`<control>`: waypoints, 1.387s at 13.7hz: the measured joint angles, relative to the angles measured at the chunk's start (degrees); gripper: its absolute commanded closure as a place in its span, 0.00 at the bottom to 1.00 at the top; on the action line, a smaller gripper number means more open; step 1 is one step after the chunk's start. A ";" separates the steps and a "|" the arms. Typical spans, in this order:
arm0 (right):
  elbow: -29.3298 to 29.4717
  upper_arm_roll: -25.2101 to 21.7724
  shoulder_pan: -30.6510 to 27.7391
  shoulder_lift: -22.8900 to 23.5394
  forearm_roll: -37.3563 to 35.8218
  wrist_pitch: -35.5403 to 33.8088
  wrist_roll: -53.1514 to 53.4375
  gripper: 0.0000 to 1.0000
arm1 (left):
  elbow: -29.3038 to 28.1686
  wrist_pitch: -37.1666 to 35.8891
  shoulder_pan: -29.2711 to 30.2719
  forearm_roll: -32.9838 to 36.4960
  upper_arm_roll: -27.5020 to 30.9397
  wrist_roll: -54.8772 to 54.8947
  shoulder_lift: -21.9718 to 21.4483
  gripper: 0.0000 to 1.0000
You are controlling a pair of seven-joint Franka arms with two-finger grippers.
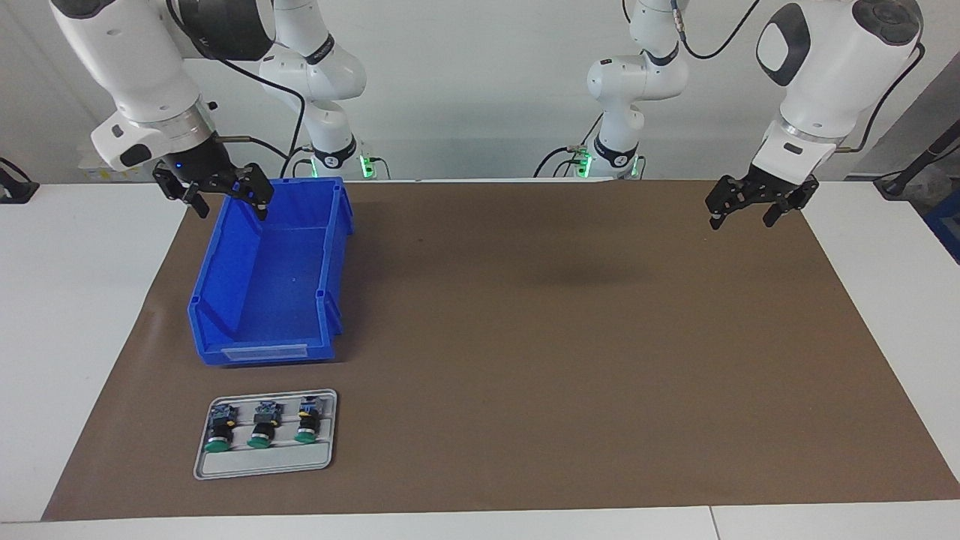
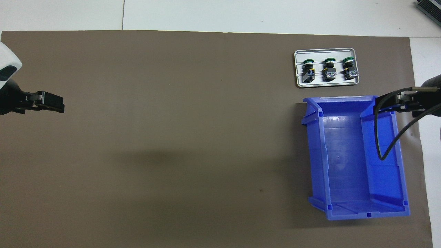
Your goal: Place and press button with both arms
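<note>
— Since all three buttons [image 1: 260, 425] lie untouched in the grey tray [image 1: 264, 463] at the lower left of the facing view, below the blue bin [image 1: 225, 274], which arm goes first?

— I'd say the right gripper [image 1: 223, 196]; it hangs at the upper left over the bin's rim, jaws wide, holding nothing.

— And the left gripper [image 1: 752, 210]?

— It waits at the upper right, equally spread and empty. Come straight down on one black body, clear of its neighbours.
</note>
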 measured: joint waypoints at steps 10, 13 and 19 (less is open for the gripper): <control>0.00 0.01 -0.14 -0.06 0.00 0.00 0.02 0.00 | 0.00 0.16 0.00 0.00 -0.01 -2.88 -0.01 0.00; 0.00 0.00 -0.42 -0.05 0.00 0.46 0.02 0.01 | 0.00 0.17 0.00 0.00 -0.17 -4.19 -0.01 0.00; -0.04 -0.17 -0.88 3.12 0.00 7.20 0.02 0.02 | 0.00 0.14 -0.01 0.00 -0.25 -4.54 -0.01 0.00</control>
